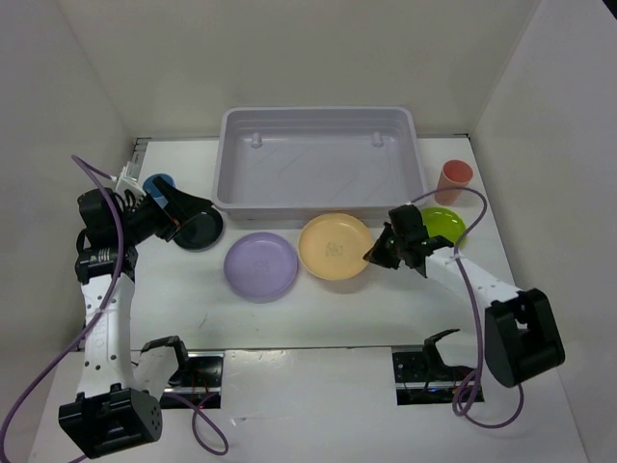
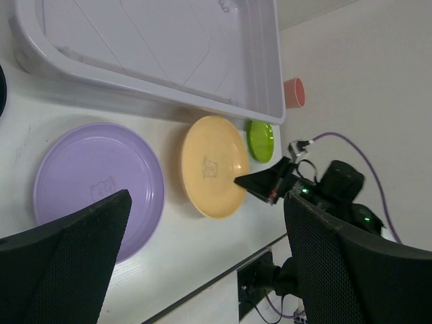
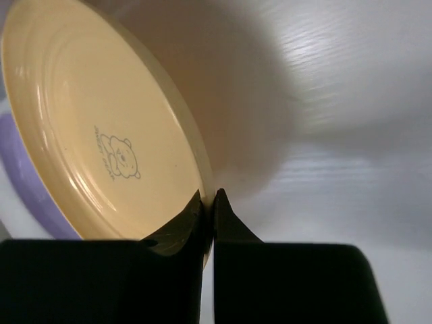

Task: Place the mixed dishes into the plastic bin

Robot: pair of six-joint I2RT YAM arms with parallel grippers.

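Observation:
My right gripper (image 1: 373,255) (image 3: 209,197) is shut on the right rim of the yellow-orange plate (image 1: 333,246) (image 3: 101,128), which tilts with that edge raised off the table. The lilac plate (image 1: 260,265) (image 2: 94,179) lies flat to its left. The lime green plate (image 1: 447,223) and salmon-pink cup (image 1: 454,180) sit at the right. My left gripper (image 1: 191,212) (image 2: 202,250) is open and empty above the black plate (image 1: 202,231), beside the blue cup (image 1: 159,182). The plastic bin (image 1: 318,164) (image 2: 169,40) stands empty at the back.
White walls close in the table on the left, back and right. The right arm's purple cable (image 1: 463,207) loops over the lime green plate. Two black mounts (image 1: 424,371) sit at the near table edge.

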